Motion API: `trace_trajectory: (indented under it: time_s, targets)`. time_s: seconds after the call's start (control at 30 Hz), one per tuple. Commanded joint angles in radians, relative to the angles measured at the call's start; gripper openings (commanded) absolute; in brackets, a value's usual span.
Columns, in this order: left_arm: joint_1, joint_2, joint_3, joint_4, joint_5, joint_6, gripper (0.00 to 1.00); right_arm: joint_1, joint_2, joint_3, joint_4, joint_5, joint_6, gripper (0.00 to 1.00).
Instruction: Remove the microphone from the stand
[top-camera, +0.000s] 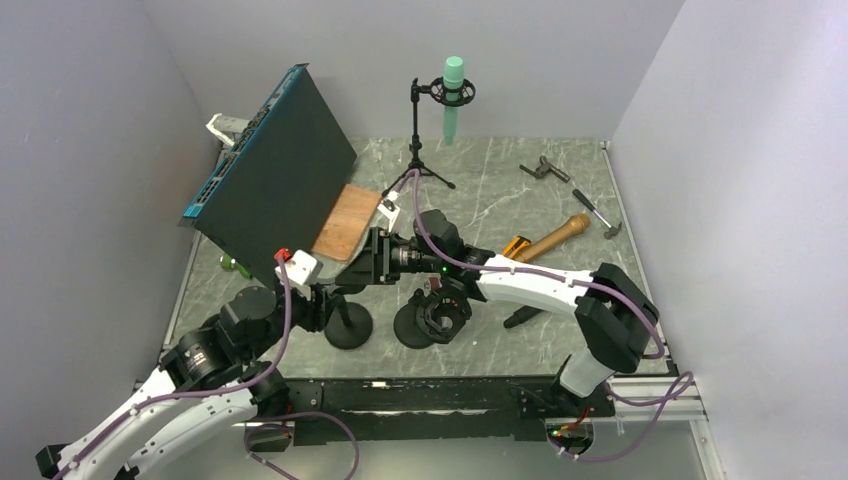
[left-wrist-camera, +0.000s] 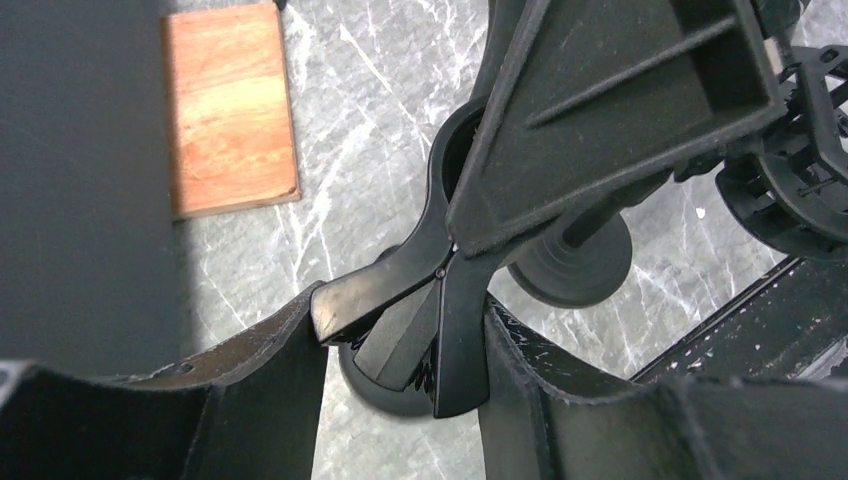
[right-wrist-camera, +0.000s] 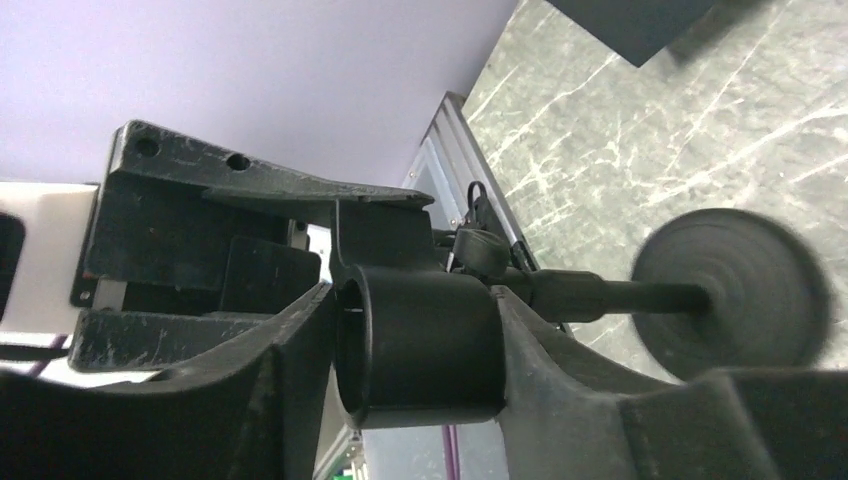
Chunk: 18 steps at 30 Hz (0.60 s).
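- Clip (left-wrist-camera: 440, 330) pinched in left hand (left-wrist-camera: 405, 325).
- Right hand (right-wrist-camera: 412, 320) clasps black cylinder (right-wrist-camera: 420, 345) on stand (right-wrist-camera: 620, 295).
- Round base (right-wrist-camera: 735, 290) rests on marbled worktop (right-wrist-camera: 640, 130).

Black spring clip (left-wrist-camera: 400, 320), empty, atop upright round-based stand (top-camera: 348, 325)

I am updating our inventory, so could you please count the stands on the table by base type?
Tripod stand: 1
Round-base stand, left and right: 2
Total: 3
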Motion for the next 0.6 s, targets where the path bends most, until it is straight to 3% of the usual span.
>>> trace_trajectory:
  time_s: [0.0,0.13,0.2,0.37,0.5,0.57]
  targets:
    - [-0.003,-0.007,0.013,0.024,0.013,-0.041,0.11,0.021,0.019,-0.018,0.102,0.011,0.037,0.41]
    - [-0.003,-0.019,0.031,0.002,0.025,-0.063,0.32,0.017,0.033,-0.028,0.081,0.065,0.020,0.00]
    - [-0.003,-0.027,0.043,-0.014,0.031,-0.076,0.41,0.017,0.042,-0.013,0.049,0.075,-0.006,0.00]
    - [-0.003,-0.079,0.049,-0.019,0.047,-0.086,0.51,-0.003,0.043,-0.025,0.024,0.100,-0.029,0.00]
    - [-0.003,-0.115,0.059,-0.023,0.058,-0.112,0.55,-0.027,0.047,-0.047,0.034,0.081,-0.033,0.00]
    - [-0.003,-0.115,0.067,-0.027,0.060,-0.124,0.51,-0.039,0.056,-0.051,0.044,0.061,-0.027,0.00]
